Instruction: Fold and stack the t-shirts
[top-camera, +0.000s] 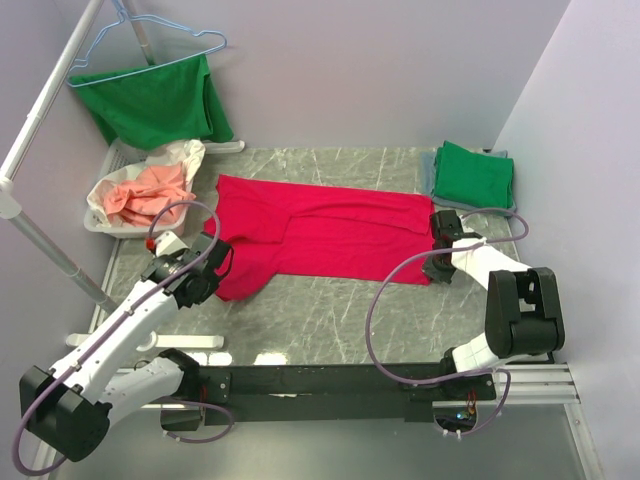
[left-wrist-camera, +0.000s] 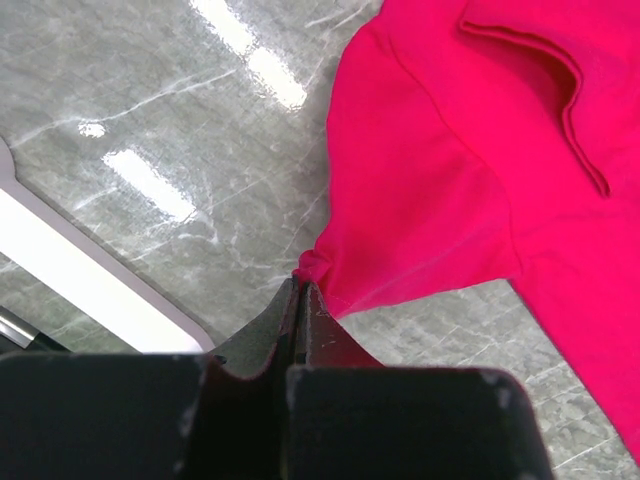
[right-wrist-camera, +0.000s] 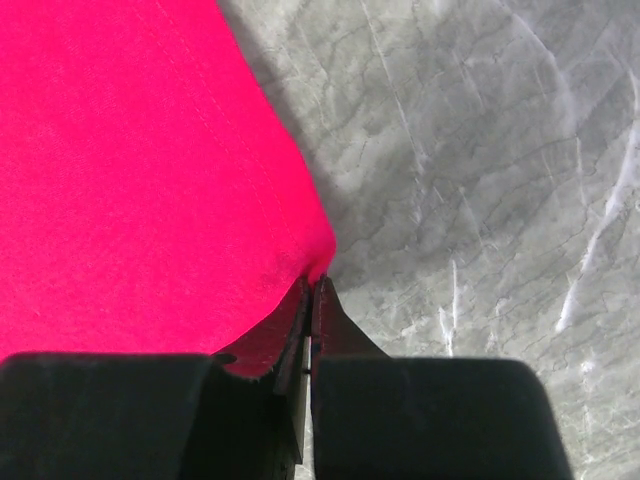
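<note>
Red t-shirt (top-camera: 320, 235) pinched between both hands

Tabletop (top-camera: 330, 320) open at 6 o'clock, near side of red t-shirt (top-camera: 330, 230). Basket (top-camera: 97, 225) and rack pole (top-camera: 45, 245) crowd 10 o'clock; folded green t-shirt (top-camera: 472, 175) occupies 2 o'clock corner.

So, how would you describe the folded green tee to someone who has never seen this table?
Find the grey marble table and follow the spread red tee to its right end. Just beyond, in the far right corner, a green tee lies folded on a grey one. The other green tee hangs from a hanger at the far left; this one lies flat.
</note>
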